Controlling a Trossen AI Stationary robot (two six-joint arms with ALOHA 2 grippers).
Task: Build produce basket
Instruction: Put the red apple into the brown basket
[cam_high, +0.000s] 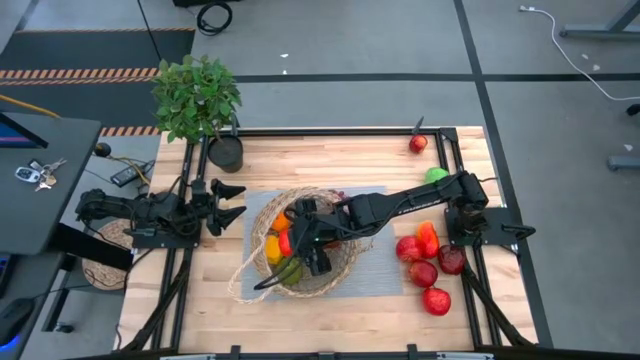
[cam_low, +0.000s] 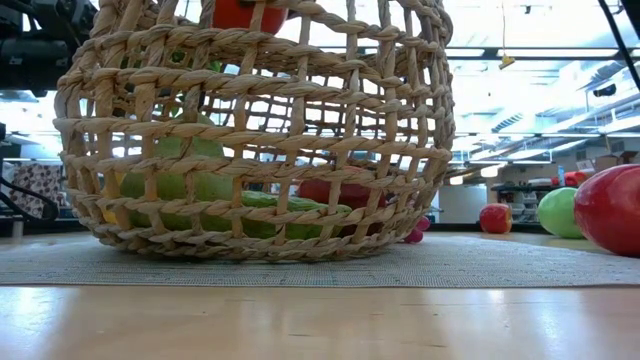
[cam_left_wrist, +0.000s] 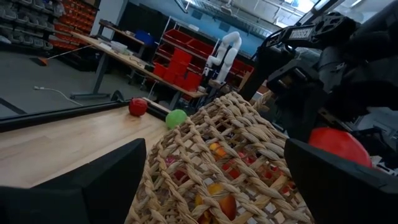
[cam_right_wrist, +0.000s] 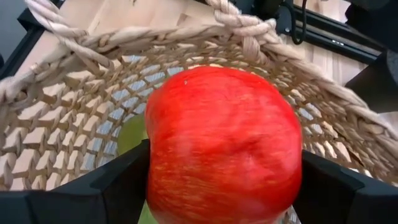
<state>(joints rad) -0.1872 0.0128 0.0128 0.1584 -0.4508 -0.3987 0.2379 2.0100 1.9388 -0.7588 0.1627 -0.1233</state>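
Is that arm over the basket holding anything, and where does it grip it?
Yes: the right gripper holds a red apple by its two opposite sides, above the basket. The left gripper holds nothing.

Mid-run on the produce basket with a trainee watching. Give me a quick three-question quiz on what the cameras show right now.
1. True or false: the right hand is empty.
2. Where is the right hand? A) over the basket B) beside the potted plant C) above the loose red fruit on the table's right side
3. Fill in: the left hand waits with its fingers ____, on the basket's left.

Key
1. False: it is shut on a red apple.
2. A: the high view shows it above the basket's inside, and its wrist view shows wicker wall behind the apple.
3. Open, holding nothing.
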